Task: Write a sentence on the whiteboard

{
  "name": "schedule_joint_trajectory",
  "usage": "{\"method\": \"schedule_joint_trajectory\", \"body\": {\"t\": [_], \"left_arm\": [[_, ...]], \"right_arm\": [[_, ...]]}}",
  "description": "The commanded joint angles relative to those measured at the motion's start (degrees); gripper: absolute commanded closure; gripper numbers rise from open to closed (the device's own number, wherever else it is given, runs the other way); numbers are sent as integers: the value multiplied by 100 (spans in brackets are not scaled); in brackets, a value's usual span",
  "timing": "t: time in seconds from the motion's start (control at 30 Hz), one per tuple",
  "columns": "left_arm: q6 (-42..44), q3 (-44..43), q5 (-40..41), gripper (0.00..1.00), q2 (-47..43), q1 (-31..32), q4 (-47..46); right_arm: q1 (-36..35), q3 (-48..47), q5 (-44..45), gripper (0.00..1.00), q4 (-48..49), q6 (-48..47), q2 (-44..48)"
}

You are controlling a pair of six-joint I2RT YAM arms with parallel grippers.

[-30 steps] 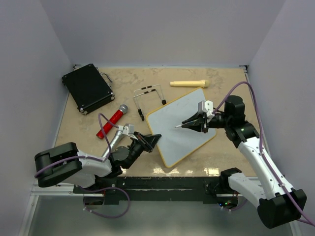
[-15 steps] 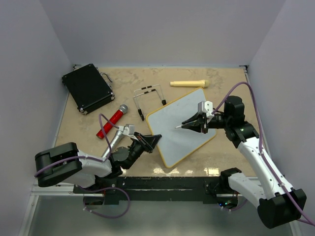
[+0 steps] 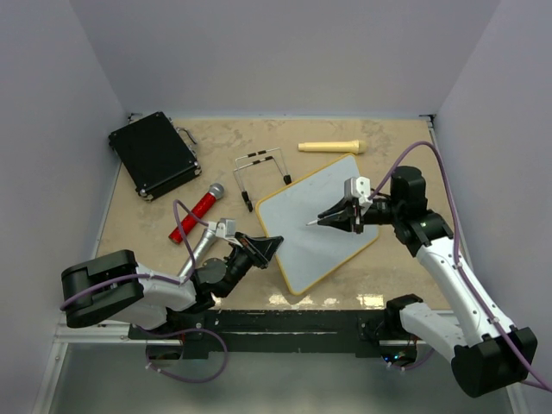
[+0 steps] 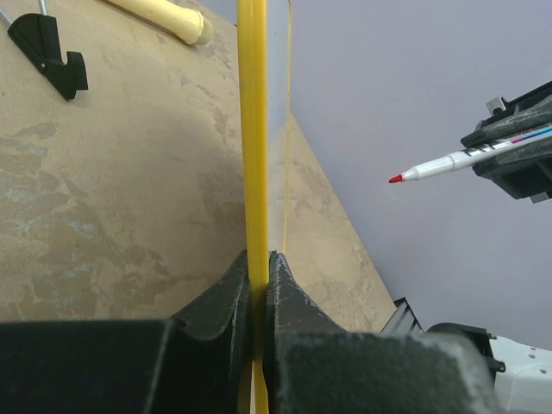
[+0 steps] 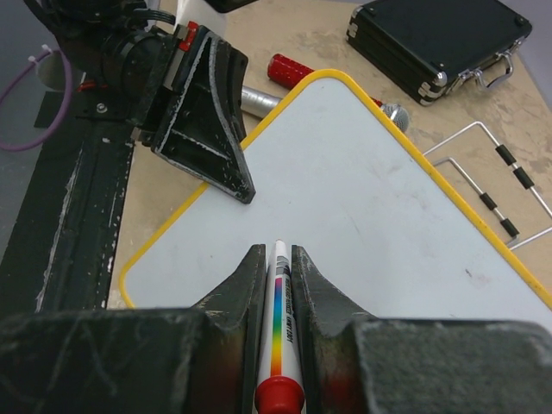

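The whiteboard [image 3: 317,222] is held tilted above the table, white with a thin yellow frame, and is blank; no sentence shows on it. It also shows in the right wrist view [image 5: 362,198], and edge-on in the left wrist view [image 4: 254,129]. My left gripper [image 3: 269,245] is shut on the board's near left edge [image 4: 256,267]. My right gripper [image 3: 335,217] is shut on a white marker [image 5: 279,328] with a rainbow stripe and red end. Its red tip [image 4: 396,178] hovers above the board, apart from it.
A black case [image 3: 153,153] sits at the back left. A red microphone [image 3: 195,212] lies left of the board. A wire stand [image 3: 263,175] and a cream cylinder [image 3: 333,147] lie behind the board.
The right gripper with the marker has barely moved. The left arm and board have not moved.
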State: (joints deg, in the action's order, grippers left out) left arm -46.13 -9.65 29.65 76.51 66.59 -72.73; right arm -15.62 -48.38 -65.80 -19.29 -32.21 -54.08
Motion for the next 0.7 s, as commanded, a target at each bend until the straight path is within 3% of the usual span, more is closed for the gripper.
{"method": "schedule_joint_trajectory", "body": {"t": [0.0, 0.27, 0.43, 0.53, 0.67], "left_arm": [[-10, -186, 287, 100, -92, 65, -312], [-80, -274, 287, 100, -40, 74, -277], [-80, -318, 287, 100, -31, 74, -215], [-80, -371, 261, 100, -31, 74, -172], [-124, -415, 217, 100, -48, 74, -57]], "right_arm": [[-161, -611, 445, 100, -391, -391, -155], [-732, -365, 981, 100, 891, 812, -137], [-811, -356, 1104, 100, 760, 506, -111], [-811, -374, 929, 100, 356, -399, -67], [-811, -172, 876, 100, 680, -331, -67]]}}
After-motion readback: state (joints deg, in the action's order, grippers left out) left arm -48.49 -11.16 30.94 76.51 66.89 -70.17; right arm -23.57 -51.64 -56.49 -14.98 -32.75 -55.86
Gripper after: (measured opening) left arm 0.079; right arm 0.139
